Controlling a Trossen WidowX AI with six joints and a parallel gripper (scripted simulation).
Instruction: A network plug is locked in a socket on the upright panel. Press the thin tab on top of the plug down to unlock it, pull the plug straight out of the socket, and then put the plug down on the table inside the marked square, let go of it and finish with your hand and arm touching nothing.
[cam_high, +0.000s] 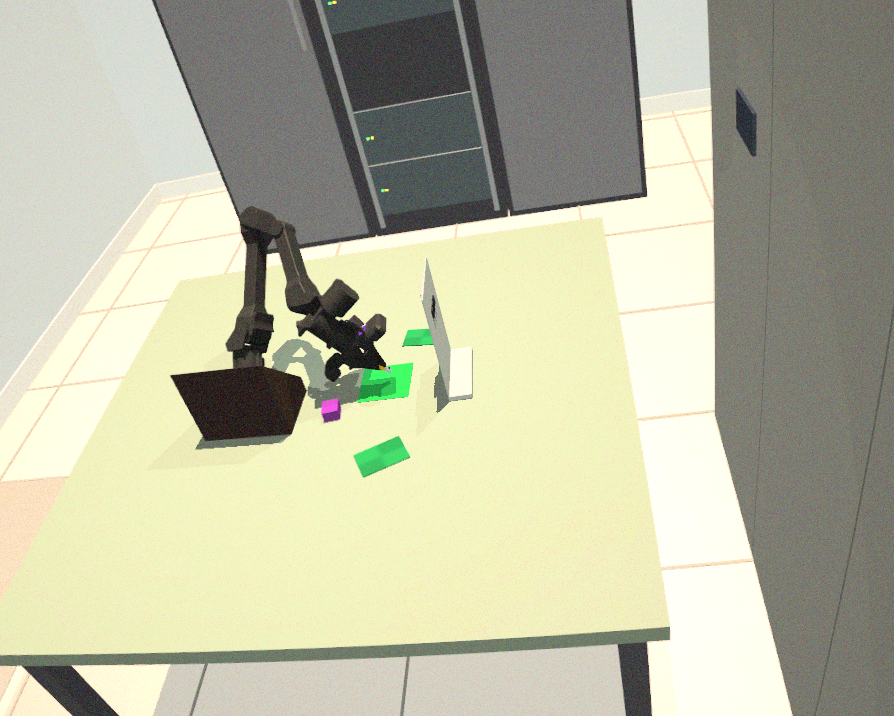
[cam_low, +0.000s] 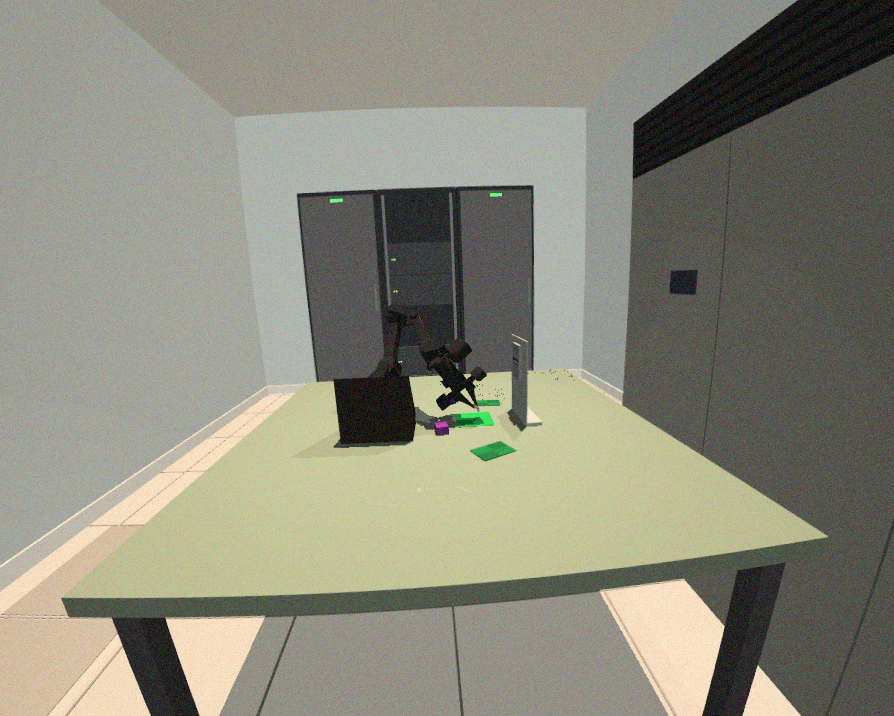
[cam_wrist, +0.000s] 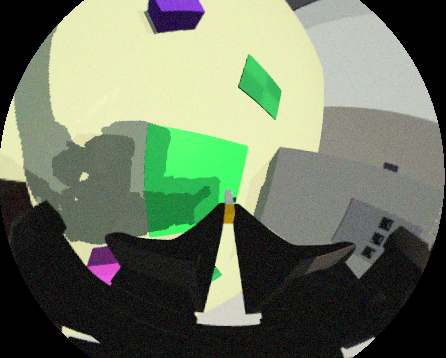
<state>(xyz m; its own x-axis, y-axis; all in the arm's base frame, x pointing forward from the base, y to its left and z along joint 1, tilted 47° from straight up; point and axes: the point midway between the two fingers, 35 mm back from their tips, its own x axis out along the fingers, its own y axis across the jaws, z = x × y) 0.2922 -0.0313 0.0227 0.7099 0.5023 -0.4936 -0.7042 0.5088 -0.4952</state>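
Note:
My gripper (cam_high: 383, 367) (cam_low: 475, 407) (cam_wrist: 229, 207) is shut on the small plug (cam_wrist: 228, 196), whose grey end and orange part show between the fingertips. The plug is out of the panel. The fingers slant down toward the bright green marked square (cam_high: 403, 377) (cam_low: 485, 419) (cam_wrist: 200, 150) and appear low over its far right part; the exact gap to the table cannot be told. The arm's shadow falls on the square. The upright grey panel (cam_high: 439, 335) (cam_low: 520, 391) (cam_wrist: 300, 192) stands to the right, apart from the gripper, with dark socket openings (cam_wrist: 378, 238). The plug's tab is too small to make out.
A darker green flat piece (cam_high: 381, 456) (cam_low: 493, 451) lies nearer the front, another (cam_high: 417, 337) (cam_wrist: 261, 89) behind the square. A magenta cube (cam_high: 330, 410) (cam_low: 441, 428) lies left of the square. A purple cube (cam_wrist: 175, 19) lies farther back. A dark box (cam_high: 242, 406) (cam_low: 373, 410) stands left.

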